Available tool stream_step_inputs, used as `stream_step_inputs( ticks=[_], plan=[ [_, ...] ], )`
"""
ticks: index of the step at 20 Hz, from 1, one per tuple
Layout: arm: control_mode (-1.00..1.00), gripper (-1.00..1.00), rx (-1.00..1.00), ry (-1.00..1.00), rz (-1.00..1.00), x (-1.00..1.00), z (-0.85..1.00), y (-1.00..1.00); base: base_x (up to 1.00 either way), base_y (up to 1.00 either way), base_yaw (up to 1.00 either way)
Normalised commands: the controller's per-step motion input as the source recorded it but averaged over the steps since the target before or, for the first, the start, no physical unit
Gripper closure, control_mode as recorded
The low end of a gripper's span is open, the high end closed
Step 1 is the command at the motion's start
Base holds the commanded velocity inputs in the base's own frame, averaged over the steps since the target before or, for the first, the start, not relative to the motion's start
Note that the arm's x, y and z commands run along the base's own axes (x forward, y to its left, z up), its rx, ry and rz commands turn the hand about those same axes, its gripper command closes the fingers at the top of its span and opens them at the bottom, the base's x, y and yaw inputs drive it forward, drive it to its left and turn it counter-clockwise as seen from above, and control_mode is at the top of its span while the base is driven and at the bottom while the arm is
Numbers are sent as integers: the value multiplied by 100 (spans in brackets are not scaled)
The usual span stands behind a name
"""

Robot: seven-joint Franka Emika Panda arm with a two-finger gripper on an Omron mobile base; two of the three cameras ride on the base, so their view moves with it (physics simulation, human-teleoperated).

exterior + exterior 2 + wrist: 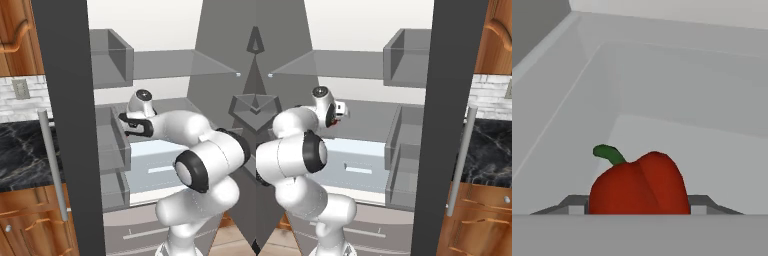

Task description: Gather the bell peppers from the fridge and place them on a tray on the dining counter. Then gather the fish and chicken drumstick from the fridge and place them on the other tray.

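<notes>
A red bell pepper (639,185) with a curled green stem sits on a grey fridge shelf, close to the corner where the side wall meets the back wall. My gripper (637,210) is shut on it, a fingertip (576,209) pressed against each side of its lower half. In the left base view the white arm (200,155) reaches into the open fridge at middle shelf height, and the hand (135,122) hides the pepper. The right base view also shows the hand (336,111) over that shelf. The trays, fish and chicken drumstick are out of view.
The open fridge door (65,125) stands left of the arm, its grey door bins (112,145) near the hand. A glass shelf (190,62) lies above and a pale drawer (160,167) below. A dark marble counter (20,150) with wooden cabinets is beyond the door.
</notes>
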Motion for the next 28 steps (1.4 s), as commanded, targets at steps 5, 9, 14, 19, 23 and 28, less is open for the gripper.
stream_step_inputs(
  ticks=[5,9,14,19,23,28],
  plan=[
    [-100,100,0,-3,-15,-35,58,-13,0,0,0],
    [-100,100,0,4,-14,-10,76,-29,0,0,0],
    [-100,100,0,1,-2,-40,24,-17,0,0,0],
    [-100,100,0,-3,0,-74,0,-29,0,0,0],
    [-100,100,0,-2,0,-65,2,-43,0,0,0],
    [-100,100,0,0,0,-48,31,-47,0,0,0]
  ],
)
